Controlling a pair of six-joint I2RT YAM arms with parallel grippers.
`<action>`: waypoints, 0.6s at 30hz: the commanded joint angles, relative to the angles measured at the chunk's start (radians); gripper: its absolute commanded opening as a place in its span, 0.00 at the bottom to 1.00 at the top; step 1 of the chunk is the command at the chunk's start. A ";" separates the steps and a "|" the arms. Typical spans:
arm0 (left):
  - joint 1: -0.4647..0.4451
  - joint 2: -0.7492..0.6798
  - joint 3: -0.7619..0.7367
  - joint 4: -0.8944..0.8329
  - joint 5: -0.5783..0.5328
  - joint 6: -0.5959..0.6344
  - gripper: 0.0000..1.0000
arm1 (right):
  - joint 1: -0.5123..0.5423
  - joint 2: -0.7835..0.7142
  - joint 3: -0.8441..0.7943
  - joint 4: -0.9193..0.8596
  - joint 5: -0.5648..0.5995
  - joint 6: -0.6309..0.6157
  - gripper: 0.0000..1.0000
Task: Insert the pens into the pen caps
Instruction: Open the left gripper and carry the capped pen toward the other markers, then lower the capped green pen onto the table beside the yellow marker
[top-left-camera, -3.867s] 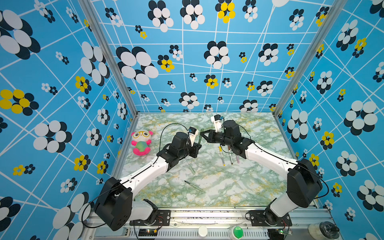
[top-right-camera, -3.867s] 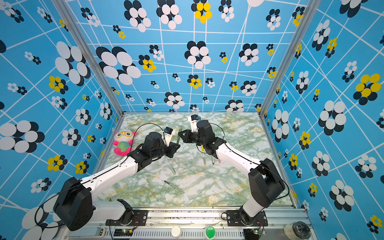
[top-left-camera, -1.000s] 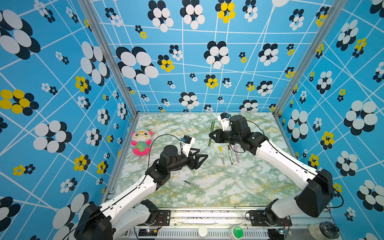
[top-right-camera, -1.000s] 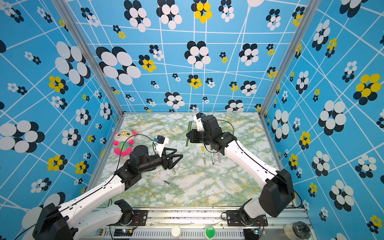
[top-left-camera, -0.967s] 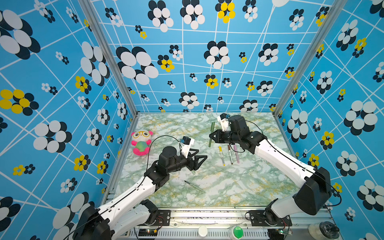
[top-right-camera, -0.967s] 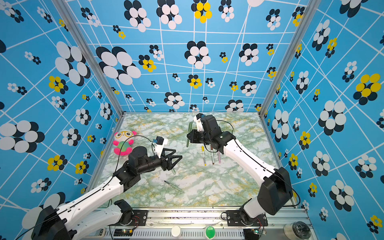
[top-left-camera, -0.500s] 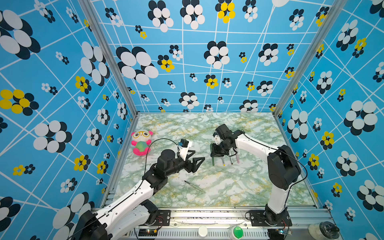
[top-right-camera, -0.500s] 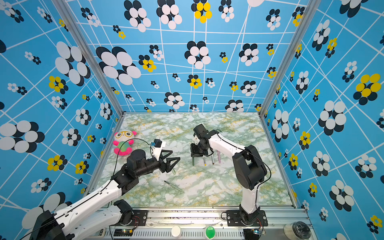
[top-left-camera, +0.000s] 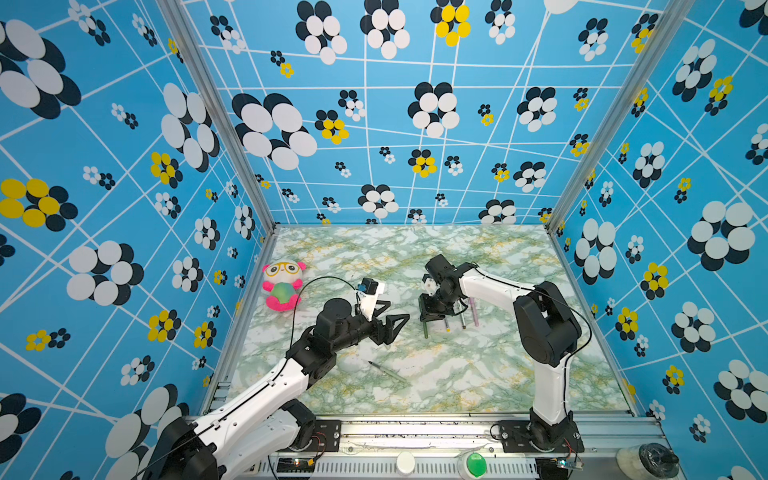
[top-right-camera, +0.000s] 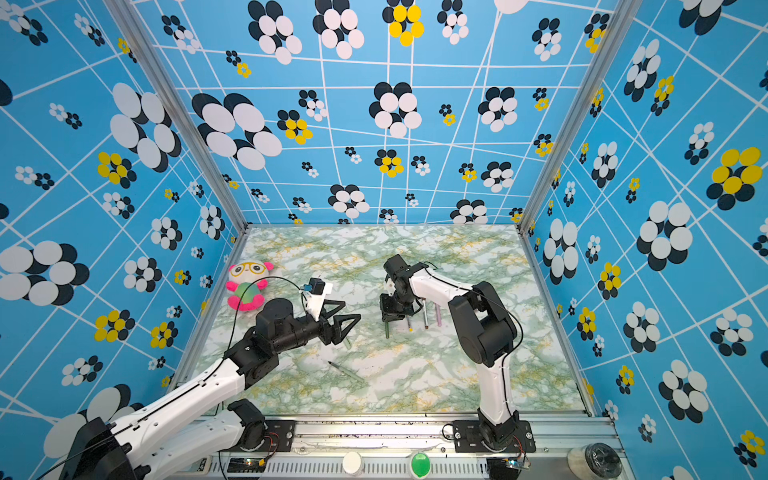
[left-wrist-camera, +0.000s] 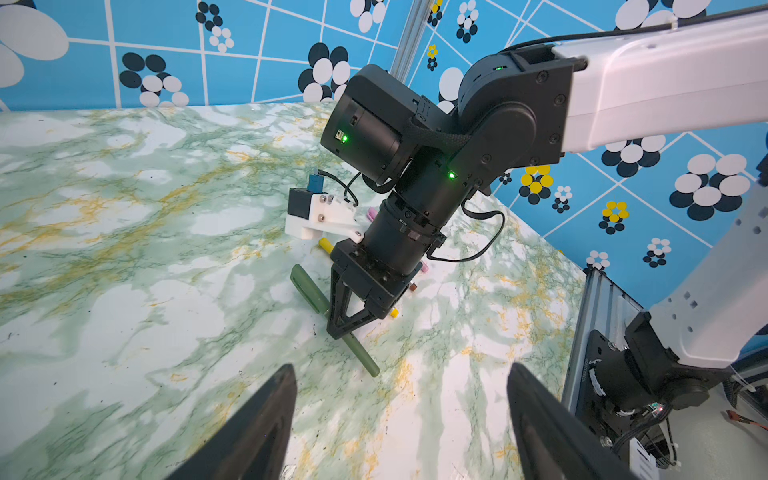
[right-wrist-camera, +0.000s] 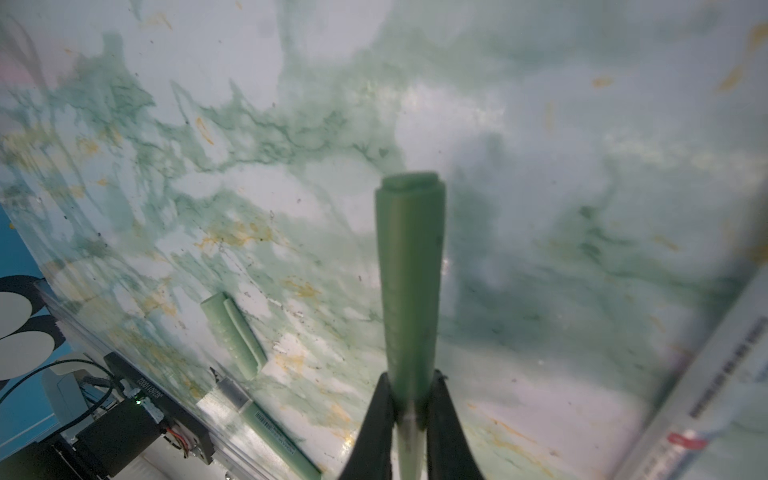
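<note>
Five pens: four are in a row right of centre in both top views, and one lies apart, lower in the frame.
Dark green pen (top-left-camera: 425, 330): leftmost of the row. Its long axis runs up and down the frame. The capped end points toward the back wall and the bare barrel end toward the lower edge. It seems to be held just above the surface (top-left-camera: 478, 374).
Right end effector (top-left-camera: 428, 320): clenched on the dark green pen near mid-length and aimed down at the surface.
Dark green cap (right-wrist-camera: 409, 249): seated on its pen, jutting out past the gripping fingers in the right wrist view.
Three neighbours: the yellow-ended pen (top-left-camera: 446, 327), brown-ended pen (top-left-camera: 461, 322) and pink pen (top-left-camera: 474, 316) lie side by side, roughly parallel to the dark green one. Their upper ends are hidden by the right arm.
Pale green pen (top-left-camera: 386, 371): uncapped and lying on a diagonal below centre, with the dark tip to the upper left and the barrel to the lower right.
Pale green cap (top-right-camera: 347, 343): the one loose cap, lying on the surface just below the left end effector's lower finger and above the pale green pen's tip.
Left end effector (top-left-camera: 399, 311): released, with its fingers spread wide and nothing between them. It is raised left of the row and points right.
One plush toy (top-left-camera: 282, 286): at the left edge of the surface.
</note>
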 joint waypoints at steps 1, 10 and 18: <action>-0.003 0.005 0.023 0.010 -0.004 0.015 0.80 | -0.003 0.021 0.019 -0.001 0.034 -0.003 0.03; -0.001 0.017 0.027 0.016 -0.002 0.010 0.79 | -0.003 0.049 0.024 0.006 0.096 0.002 0.05; 0.000 0.019 0.028 0.016 -0.006 0.010 0.79 | -0.006 0.067 0.042 0.018 0.110 0.017 0.09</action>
